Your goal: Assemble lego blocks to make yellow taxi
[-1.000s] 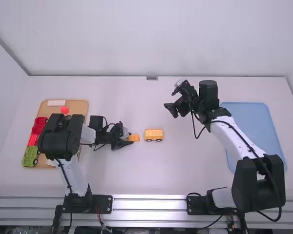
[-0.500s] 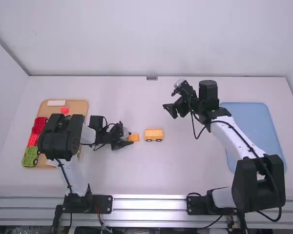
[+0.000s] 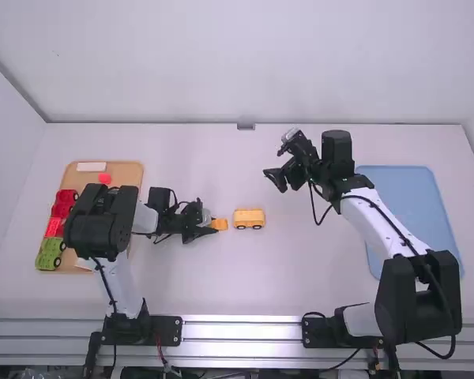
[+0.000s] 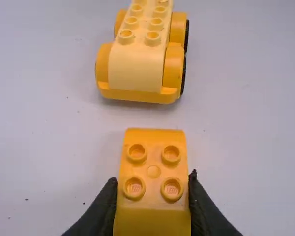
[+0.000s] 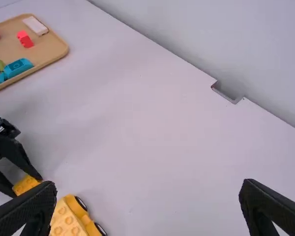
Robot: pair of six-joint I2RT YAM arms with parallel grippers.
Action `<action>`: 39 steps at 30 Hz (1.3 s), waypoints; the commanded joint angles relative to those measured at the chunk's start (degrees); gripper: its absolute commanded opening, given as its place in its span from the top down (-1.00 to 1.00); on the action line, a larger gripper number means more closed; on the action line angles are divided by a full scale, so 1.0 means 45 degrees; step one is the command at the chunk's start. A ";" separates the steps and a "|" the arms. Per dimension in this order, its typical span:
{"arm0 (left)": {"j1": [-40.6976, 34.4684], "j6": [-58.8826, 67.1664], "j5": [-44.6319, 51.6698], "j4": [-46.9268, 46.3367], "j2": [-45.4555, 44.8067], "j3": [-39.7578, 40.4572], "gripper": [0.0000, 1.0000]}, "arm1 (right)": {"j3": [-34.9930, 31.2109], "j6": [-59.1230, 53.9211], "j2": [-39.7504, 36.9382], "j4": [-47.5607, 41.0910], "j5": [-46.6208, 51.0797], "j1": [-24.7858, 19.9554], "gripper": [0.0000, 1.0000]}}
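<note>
You have the orange block (image 4: 154, 155) pinched by its sides in your left claw (image 4: 153, 183), studs up, just beside the wheeled base (image 4: 136, 66) on the white surface (image 3: 245, 292). Your right claw (image 5: 148, 186) is wide, apart from both. Raise the block above the base's studs, square it to their rows, keep it level and press straight down; you might steady the base so it can't roll away

You've got the yellow block (image 4: 154, 170) gripped between your left fingers (image 4: 104, 209), its four studs (image 4: 136, 153) facing your camera. Near it but apart, the car (image 4: 136, 66) stands on the desk (image 4: 255, 123), paler along its studded top, black wheels (image 4: 183, 73) showing on one side.
</note>
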 commanded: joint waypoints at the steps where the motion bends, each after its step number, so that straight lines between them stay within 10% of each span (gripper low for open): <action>1: -0.0083 0.0155 -0.0355 -0.0087 0.0121 -0.0087 0.69 | 0.0296 -0.0010 -0.0155 0.0039 0.0214 0.0005 -0.98; 12: -0.0029 -0.0641 -0.1030 -0.0287 -0.0923 0.0185 0.66 | 0.0296 -0.0520 -0.0160 -0.0296 0.2108 0.0010 -0.98; 39: -0.0209 -0.2370 0.1428 -0.0850 -0.3789 0.0189 0.55 | -0.1520 -0.9675 0.5761 0.0452 -0.8476 -0.0928 -0.98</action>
